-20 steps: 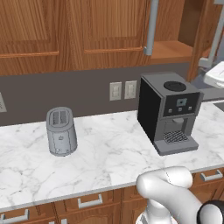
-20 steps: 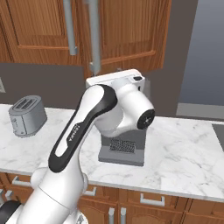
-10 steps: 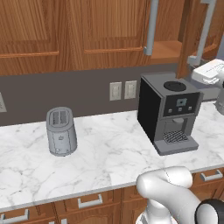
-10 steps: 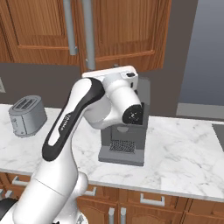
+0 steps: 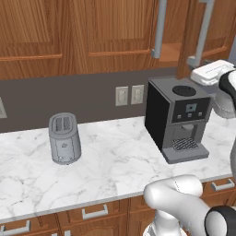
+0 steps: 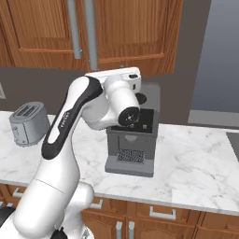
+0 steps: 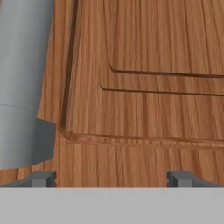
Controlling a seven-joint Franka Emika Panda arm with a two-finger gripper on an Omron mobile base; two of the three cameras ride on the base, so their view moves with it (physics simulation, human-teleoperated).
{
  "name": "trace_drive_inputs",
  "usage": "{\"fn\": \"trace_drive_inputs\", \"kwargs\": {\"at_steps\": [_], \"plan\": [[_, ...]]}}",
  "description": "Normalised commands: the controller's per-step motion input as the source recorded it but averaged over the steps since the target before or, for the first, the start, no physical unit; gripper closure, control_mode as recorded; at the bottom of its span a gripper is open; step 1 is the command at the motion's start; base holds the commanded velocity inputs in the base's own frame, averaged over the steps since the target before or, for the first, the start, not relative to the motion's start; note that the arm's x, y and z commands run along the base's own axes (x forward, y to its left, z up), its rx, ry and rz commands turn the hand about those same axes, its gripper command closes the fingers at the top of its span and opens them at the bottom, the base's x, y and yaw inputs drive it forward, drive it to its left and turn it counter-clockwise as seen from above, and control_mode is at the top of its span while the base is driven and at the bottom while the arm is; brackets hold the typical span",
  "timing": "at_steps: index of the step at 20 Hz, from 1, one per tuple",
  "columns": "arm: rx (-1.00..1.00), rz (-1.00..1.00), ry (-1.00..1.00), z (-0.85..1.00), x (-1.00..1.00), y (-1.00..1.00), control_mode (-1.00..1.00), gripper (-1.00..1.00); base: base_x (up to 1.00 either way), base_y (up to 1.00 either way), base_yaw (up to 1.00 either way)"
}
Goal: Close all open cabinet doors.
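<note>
Above the black coffee machine [image 5: 177,117], open-jawed gripper [image 7: 111,178] faces the reddish-brown panelled cabinet door [image 7: 144,87]; off-centre push could snag its grey bar handle [image 7: 22,78].

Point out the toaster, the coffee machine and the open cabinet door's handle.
toaster [image 5: 64,138], left base view, front face.
coffee machine [image 5: 180,120], left base view, front panel.
open cabinet door's handle [image 5: 201,33], left base view, middle of the bar.

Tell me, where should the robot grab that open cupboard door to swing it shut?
Probably the long grey bar handle on the open cabinet door. It runs upright and stands off the wood, so the pincer could straddle it from the door's front, one fingertip each side. It sits just beside the pincer now. Pushing flat on the panel may work too.
</note>
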Motion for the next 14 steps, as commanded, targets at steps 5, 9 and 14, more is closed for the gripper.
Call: {"fn": "trace_drive_inputs", "kwargs": {"at_steps": [5, 9, 14], "plan": [[0.00, -0.03, 0.00, -0.02, 0.32, 0.02, -1.00, -1.00, 0.00, 0.00, 0.00], [0.00, 0.00, 0.00, -0.01, 0.29, 0.00, -1.00, -1.00, 0.00, 0.00, 0.00], [0.00, -0.01, 0.00, -0.03, 0.32, 0.00, -1.00, -1.00, 0.00, 0.00, 0.00]]}}
